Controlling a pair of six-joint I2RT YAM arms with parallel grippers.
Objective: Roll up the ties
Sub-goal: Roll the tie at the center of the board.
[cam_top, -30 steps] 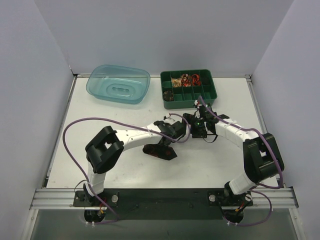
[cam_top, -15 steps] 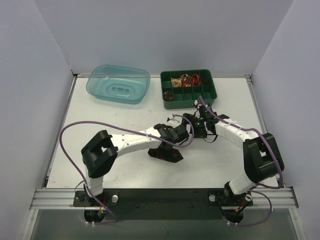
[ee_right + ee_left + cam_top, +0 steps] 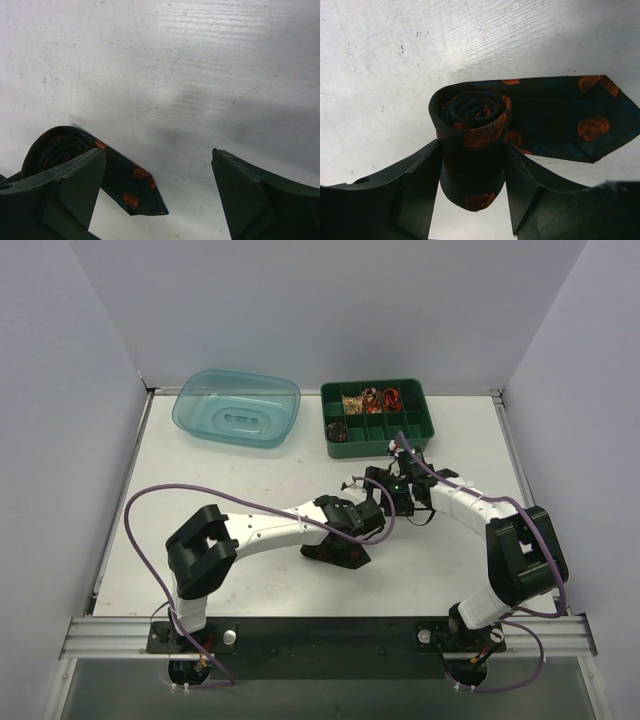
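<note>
A black tie with orange-red blotches (image 3: 472,125) is wound into a roll and stands between my left fingers. My left gripper (image 3: 472,150) is shut on the roll, with a finger (image 3: 420,175) against each side of it. The tie's loose pointed end (image 3: 592,120) lies flat on the table to the right. In the top view the tie (image 3: 333,553) sits at mid-table under the left gripper (image 3: 352,532). My right gripper (image 3: 399,502) is just to its right. In the right wrist view the right gripper (image 3: 159,155) is open and empty above bare table, with the roll (image 3: 57,145) and pointed end (image 3: 134,196) at lower left.
A green compartment tray (image 3: 412,426) stands at the back right with rolled ties (image 3: 372,398) in its far cells. A blue plastic tub (image 3: 238,407) stands at the back left. Purple cables (image 3: 150,495) loop off both arms.
My left gripper has moved right and a little nearer with the tie, and the tie's spread on the table has shrunk. The right arm has stayed put.
</note>
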